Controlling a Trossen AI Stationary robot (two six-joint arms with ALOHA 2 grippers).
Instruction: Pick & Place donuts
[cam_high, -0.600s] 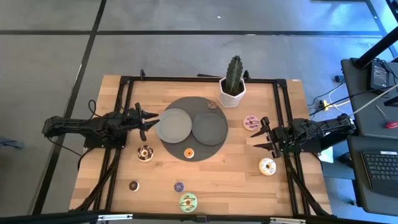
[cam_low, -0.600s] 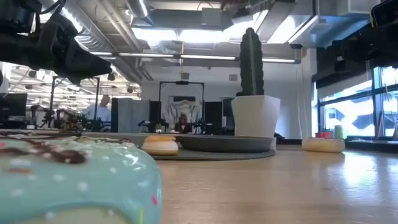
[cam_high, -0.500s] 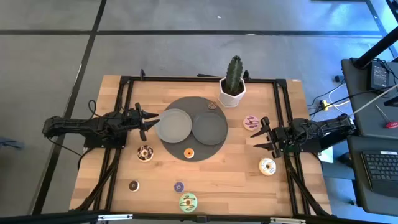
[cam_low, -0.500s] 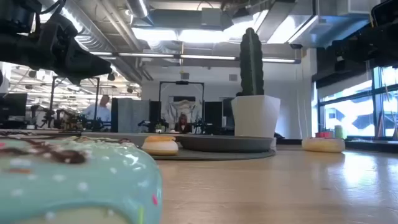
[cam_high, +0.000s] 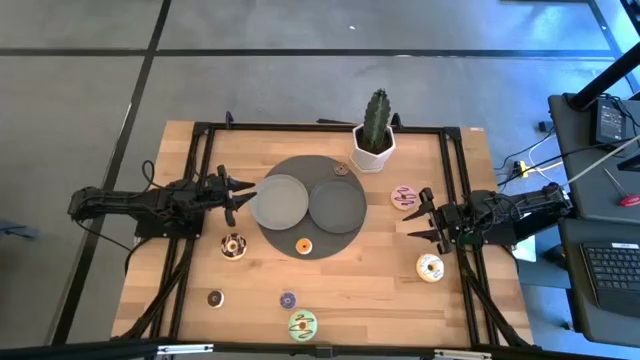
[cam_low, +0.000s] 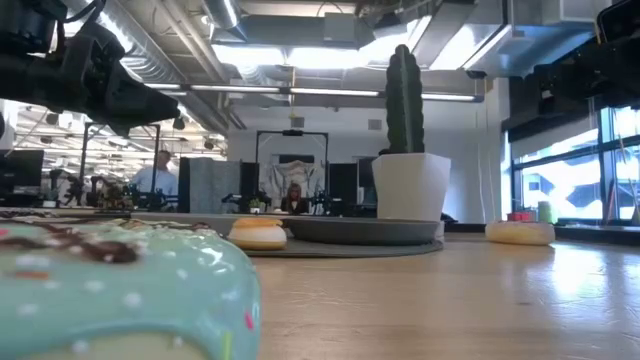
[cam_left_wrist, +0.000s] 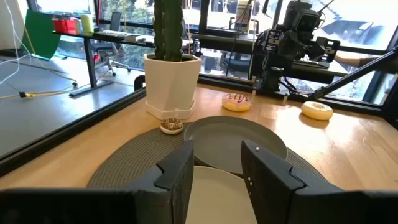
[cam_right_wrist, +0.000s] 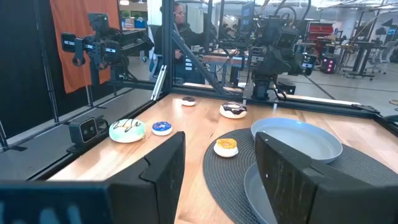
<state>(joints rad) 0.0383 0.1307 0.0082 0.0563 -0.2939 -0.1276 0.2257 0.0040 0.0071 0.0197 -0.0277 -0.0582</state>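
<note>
Several donuts lie flat on the wooden table: a pink one (cam_high: 404, 197), a white one (cam_high: 430, 267), a brown-and-white one (cam_high: 234, 246), a green one (cam_high: 302, 324), and mini ones in brown (cam_high: 215, 298) and blue (cam_high: 288, 299). A mini orange donut (cam_high: 304, 245) and a mini brown donut (cam_high: 342, 169) sit on the dark round mat. My left gripper (cam_high: 235, 195) hovers open at the mat's left edge, its fingers (cam_left_wrist: 180, 177) apart. My right gripper (cam_high: 425, 220) hovers open right of the mat, between the pink and white donuts.
Two grey plates (cam_high: 280, 200) (cam_high: 338, 205) rest on the round mat (cam_high: 310, 235). A cactus in a white pot (cam_high: 374, 140) stands at the far edge. A black frame (cam_high: 200, 130) rims the table. The green donut (cam_low: 110, 290) fills the low view's near left. People show in the room behind.
</note>
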